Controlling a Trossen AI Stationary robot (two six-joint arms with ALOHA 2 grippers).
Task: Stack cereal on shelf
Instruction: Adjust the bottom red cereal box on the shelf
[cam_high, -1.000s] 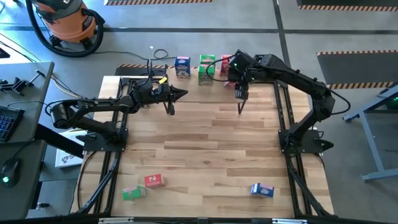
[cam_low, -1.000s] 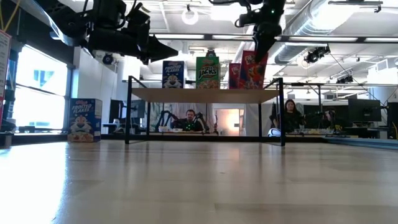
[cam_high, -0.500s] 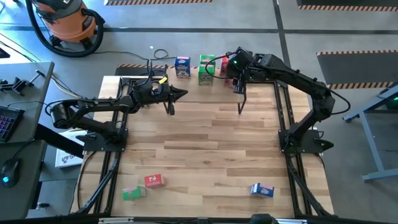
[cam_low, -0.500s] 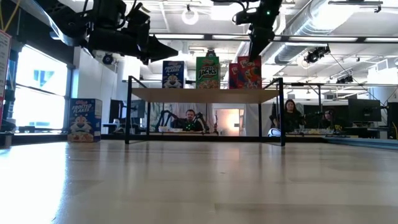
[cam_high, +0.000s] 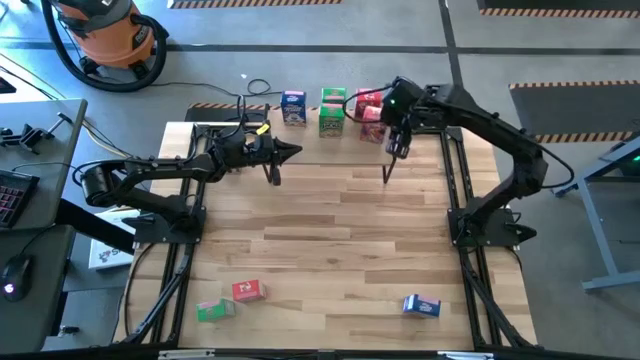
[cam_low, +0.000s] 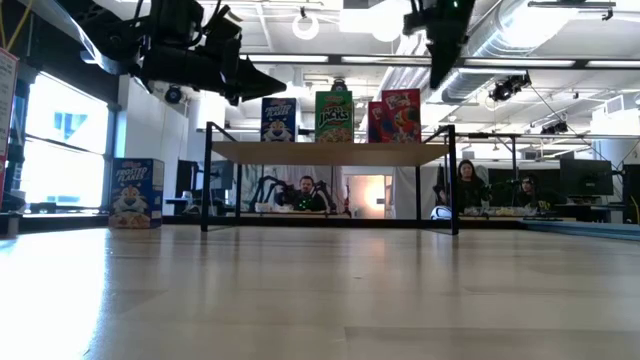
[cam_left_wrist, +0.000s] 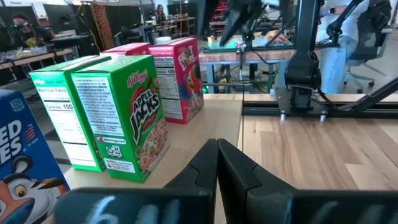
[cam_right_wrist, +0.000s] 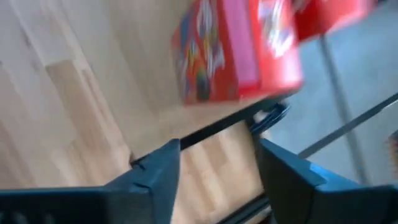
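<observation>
The shelf (cam_low: 330, 152) stands at the table's far edge. On its board, side by side and upright on their bases, stand a blue cereal box (cam_low: 278, 118), green boxes (cam_low: 333, 116) and two red boxes (cam_low: 400, 114). My right gripper (cam_high: 397, 148) hangs open above and to the right of the red boxes (cam_right_wrist: 230, 56) and touches none of them. My left gripper (cam_high: 292, 152) is shut and empty, level, in front of the shelf's left part, near the blue box. A green box (cam_high: 212, 310), a red one (cam_high: 248, 290) and a blue one (cam_high: 422, 305) lie by the near edge.
A larger blue cereal box (cam_low: 135, 192) shows at the far left in the low view. Black rails (cam_high: 455, 190) run along the table's sides. Bare wood (cam_high: 330, 230) spreads between the shelf and the near boxes. People sit at desks in the room behind.
My right gripper has moved away from the front red box, then risen and gone toward the table's right edge, rolling a little. The red box, tilted under the fingers a second ago, now stands upright on the shelf.
</observation>
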